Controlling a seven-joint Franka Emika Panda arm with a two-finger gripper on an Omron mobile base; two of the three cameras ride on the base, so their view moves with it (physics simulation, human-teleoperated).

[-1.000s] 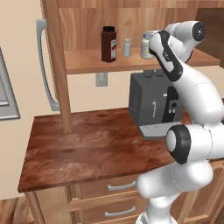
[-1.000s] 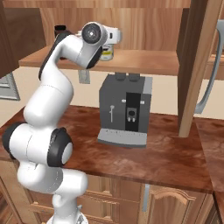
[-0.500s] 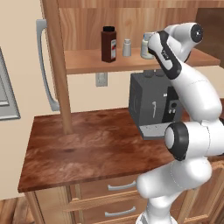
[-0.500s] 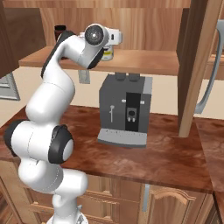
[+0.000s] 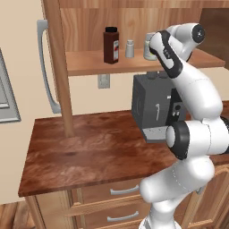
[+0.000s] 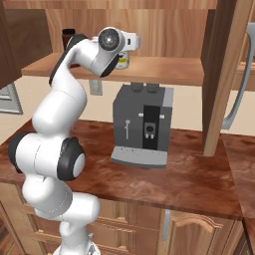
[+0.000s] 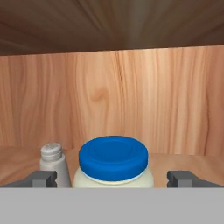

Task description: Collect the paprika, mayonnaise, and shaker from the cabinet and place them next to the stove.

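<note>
The mayonnaise (image 7: 113, 158), a whitish jar with a blue lid, sits on the cabinet shelf (image 5: 89, 62) straight ahead of my gripper (image 7: 113, 179). The jaws stand open, one fingertip on either side of the jar and clear of it. The small grey-white shaker (image 7: 54, 161) stands just left of the jar. In the left base view the dark paprika (image 5: 111, 44) is leftmost, then the shaker (image 5: 129, 48), then the mayonnaise (image 5: 147, 47) half hidden behind my hand. The stove is out of view.
A grey coffee machine (image 5: 154, 105) stands on the wooden counter (image 5: 89, 152) under the shelf, close to my arm. A vertical wood post (image 5: 60, 67) rises at the left, another (image 6: 224, 74) at the right. Drawers with silver handles (image 5: 123, 190) lie below.
My hand has edged slightly closer to the mayonnaise jar on the shelf. The jaws have stayed open and the three containers have not moved.
</note>
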